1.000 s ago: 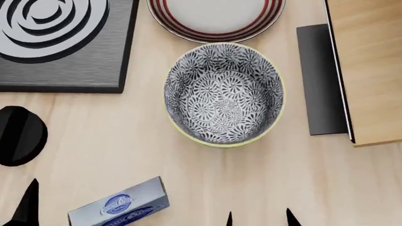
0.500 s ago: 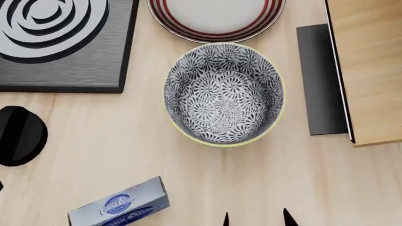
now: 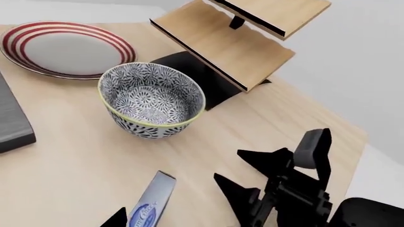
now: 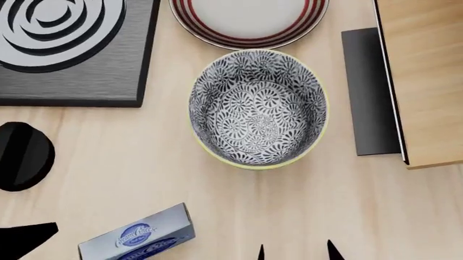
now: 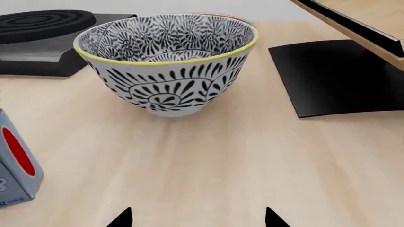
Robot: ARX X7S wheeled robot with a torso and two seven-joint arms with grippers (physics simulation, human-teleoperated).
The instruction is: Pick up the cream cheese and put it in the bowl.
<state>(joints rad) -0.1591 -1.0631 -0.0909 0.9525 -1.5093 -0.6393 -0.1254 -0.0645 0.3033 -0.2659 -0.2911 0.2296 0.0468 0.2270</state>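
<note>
The bowl, blue-and-white patterned with a yellowish rim, stands upright mid-table and holds nothing; it also shows as bowl and bowl. The cream cheese, a silver-grey box with a blue oval label, lies near the table's front left. My left gripper is open and above the table, with the cream cheese not yet between its fingers, close to one finger. My right gripper is open and empty, in front of the bowl. The cream cheese lies off to its side.
A red-striped white plate lies behind the bowl. A black stove burner sits at the back left. A wooden shelf with a black base stands at the right. A black rounded shape is at the left edge.
In the head view, the left gripper's finger left the frame, then came back in at the lower left, pointing toward the cream cheese. The right gripper, bowl and cream cheese stay put.
</note>
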